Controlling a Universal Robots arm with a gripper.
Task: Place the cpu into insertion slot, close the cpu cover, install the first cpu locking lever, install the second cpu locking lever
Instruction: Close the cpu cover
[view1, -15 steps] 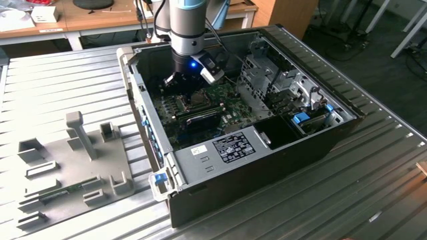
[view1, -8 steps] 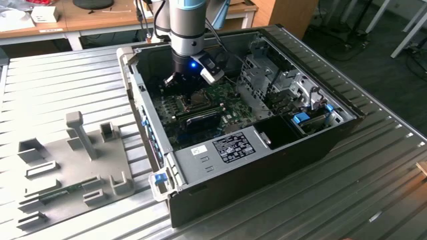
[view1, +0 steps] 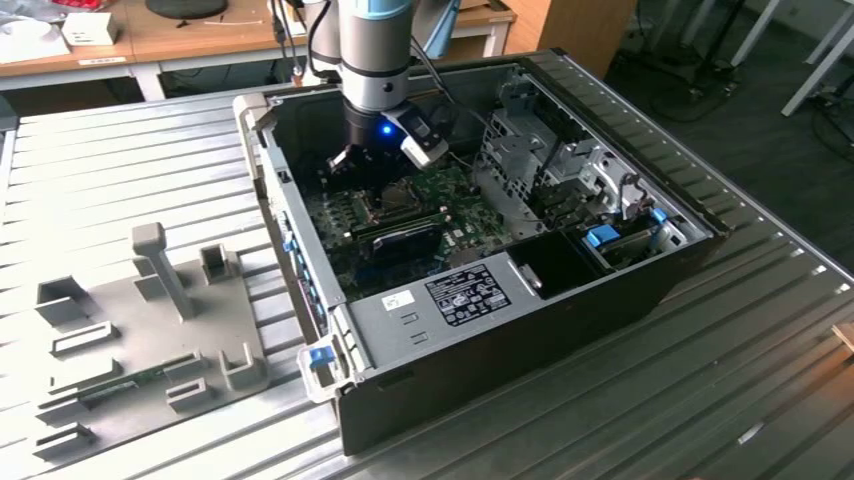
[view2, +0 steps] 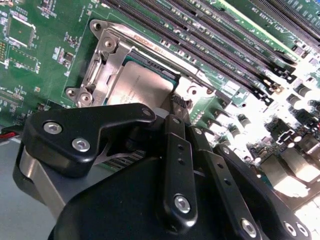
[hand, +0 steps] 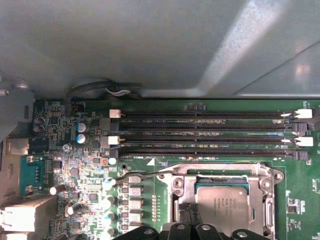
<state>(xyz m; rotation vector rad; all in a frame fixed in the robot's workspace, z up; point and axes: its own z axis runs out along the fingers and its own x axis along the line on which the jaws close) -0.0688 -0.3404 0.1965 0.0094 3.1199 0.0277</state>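
The cpu (hand: 222, 204) (view2: 142, 85), a dull silver square chip, lies in the insertion slot (view1: 400, 200) on the green board. The shiny cpu cover (hand: 267, 200) (view2: 102, 62) lies flat around it, the chip showing through its cut-out. A thin wire locking lever (hand: 145, 175) runs along the socket's edge beside the memory slots. My gripper (view2: 176, 106) (hand: 188, 214) (view1: 380, 188) hangs low over one edge of the socket, its black fingers together and shut with nothing seen between them. Its links hide part of the socket in both wrist views.
Long black memory slots (hand: 200, 132) (view2: 225, 45) border the socket. The case's grey wall (hand: 150, 45) rises close behind them. In the exterior view a metal drive cage (view1: 534, 150) stands at the right inside the case, and a grey fixture plate (view1: 134, 330) lies on the table at the left.
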